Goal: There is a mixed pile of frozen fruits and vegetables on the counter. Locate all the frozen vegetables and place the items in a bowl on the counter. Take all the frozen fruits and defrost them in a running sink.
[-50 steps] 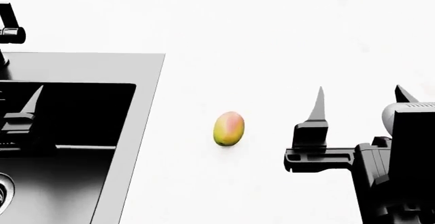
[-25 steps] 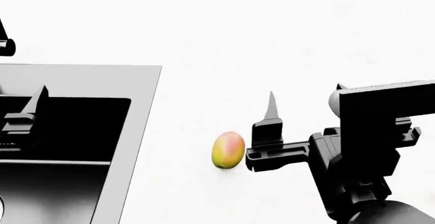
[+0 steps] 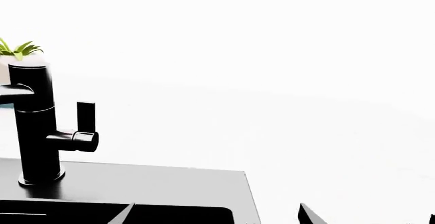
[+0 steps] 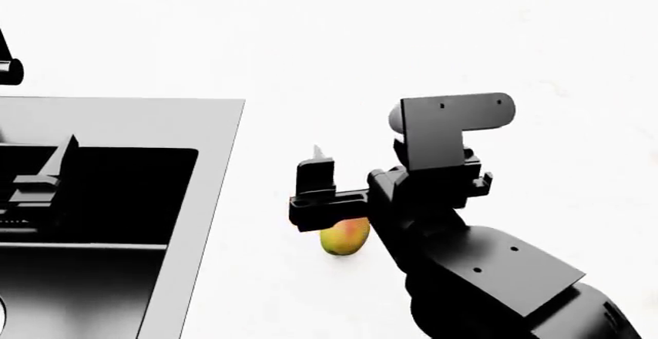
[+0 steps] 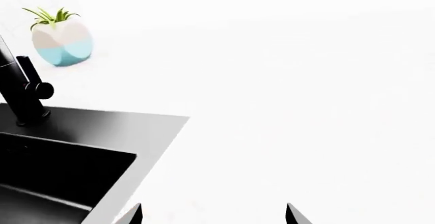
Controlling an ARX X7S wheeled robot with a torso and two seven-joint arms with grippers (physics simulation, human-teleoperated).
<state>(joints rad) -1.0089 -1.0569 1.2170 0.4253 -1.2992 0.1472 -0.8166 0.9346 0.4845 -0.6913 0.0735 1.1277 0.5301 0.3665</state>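
A: Start with the claw. What is the right gripper [image 4: 327,200] doing?

B: It hangs directly over the mango [image 4: 347,236], and its dark body covers the top of the fruit in the head view. In the right wrist view two finger tips [image 5: 294,214] stand well apart, so the jaws are wide open and hold nothing. I judge it is placed there to come down around the fruit.

A: And the other one?

B: The left gripper [image 4: 41,177] rests above the sink [image 4: 154,115]. Its tips [image 3: 309,215] show at the edge of its own camera with a wide gap between them, and nothing sits in that gap. Probably it only waits there, out of the way.

A: Where is the fruit, exactly?

B: On the counter [image 4: 411,46], near the sink's rim but not touching it. As a fruit, it belongs in the sink for defrosting.

A: How will it handle?

B: It is a smooth oval, yellow-green with a pink blush, lying on its side. A rounded, frozen skin may slip between hard fingers, I think, so a grip across the narrow middle seems safest.

A: The surroundings?

B: The sink is matte black with sharp, straight edges. The faucet [image 3: 37,127] is a black cylinder with a small side lever. Behind it stands a pot [image 5: 62,42], rounded, white and light blue, with a spiky green plant. I see no water running.
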